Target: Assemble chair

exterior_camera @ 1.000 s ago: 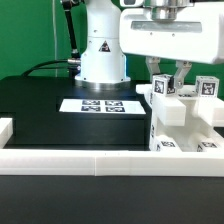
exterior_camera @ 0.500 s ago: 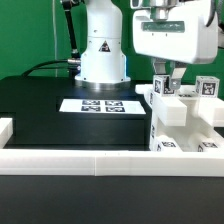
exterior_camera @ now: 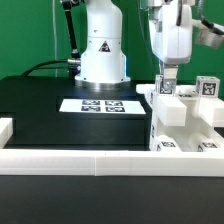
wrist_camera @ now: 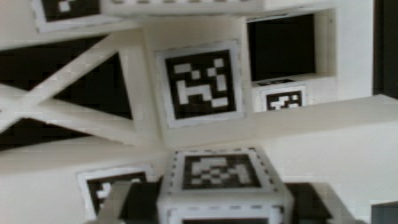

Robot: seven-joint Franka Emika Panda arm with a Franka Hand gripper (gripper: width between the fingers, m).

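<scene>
The chair [exterior_camera: 185, 118] is a stepped white tagged structure at the exterior view's right, beside the front rail. A short white post [exterior_camera: 166, 91] with a tag on it stands upright on its top. My gripper [exterior_camera: 168, 80] comes straight down on this post and is shut on it. In the wrist view the post's tagged end [wrist_camera: 217, 172] sits between my dark fingers [wrist_camera: 118, 199], with the gripper [wrist_camera: 221, 206] around it. Beyond it are the chair's white crossed bars [wrist_camera: 71, 105] and a larger tagged slab [wrist_camera: 199, 88].
The marker board [exterior_camera: 98, 104] lies flat on the black table in front of the arm's base [exterior_camera: 101, 50]. A long low white rail [exterior_camera: 80, 160] runs along the front edge, with a raised end at the exterior view's left [exterior_camera: 5, 128].
My hand has turned about its vertical axis over the post, from showing its broad face to its narrow side. The post and the chair stay in the same place.
</scene>
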